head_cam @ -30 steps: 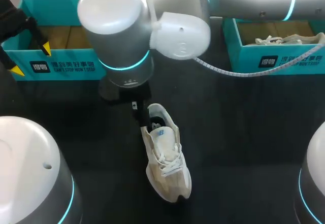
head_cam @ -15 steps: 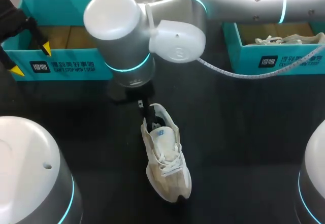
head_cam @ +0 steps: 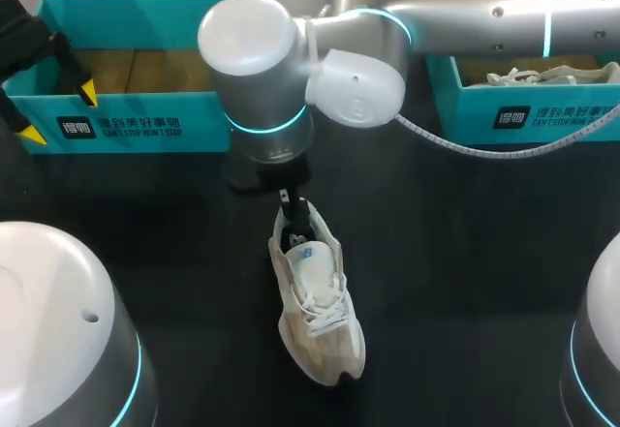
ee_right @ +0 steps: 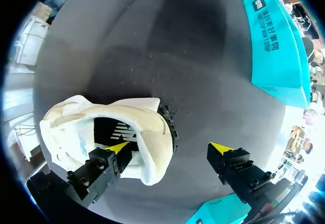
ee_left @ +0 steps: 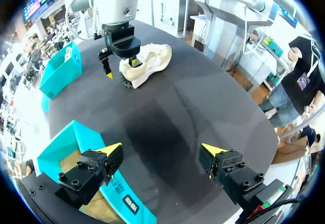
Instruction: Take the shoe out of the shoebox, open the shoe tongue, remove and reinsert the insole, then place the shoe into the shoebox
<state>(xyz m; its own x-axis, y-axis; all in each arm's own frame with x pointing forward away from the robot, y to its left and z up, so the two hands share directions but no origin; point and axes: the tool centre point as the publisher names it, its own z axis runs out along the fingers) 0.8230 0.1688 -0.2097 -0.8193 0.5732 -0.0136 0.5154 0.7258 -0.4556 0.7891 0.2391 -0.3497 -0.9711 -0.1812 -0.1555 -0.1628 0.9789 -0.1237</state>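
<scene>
One big, dark table [head_cam: 465,253] held everything. My silver right arm [head_cam: 465,6] came in from the right and reached past the middle of the table. A white curly cable [head_cam: 465,146] hung from it.

Two teal shoeboxes stood at the far side, well apart. The left shoebox [head_cam: 126,122] showed its brown floor. The right shoebox [head_cam: 523,112] had a pale shoe with white laces [head_cam: 542,76] lying in it.

The cream sneaker [head_cam: 315,301] stood on its sole in the middle of the table, outside both boxes, with its heel pointing toward the boxes. The right gripper [ee_right: 170,147] was at that heel with its jaws wide apart. One yellow fingertip [ee_right: 118,147] poked down inside the heel opening, and the other was outside, clear of the shoe.

The left gripper [ee_left: 163,148] hung by the left shoebox, far from the sneaker, with its jaws wide apart and holding nothing.
</scene>
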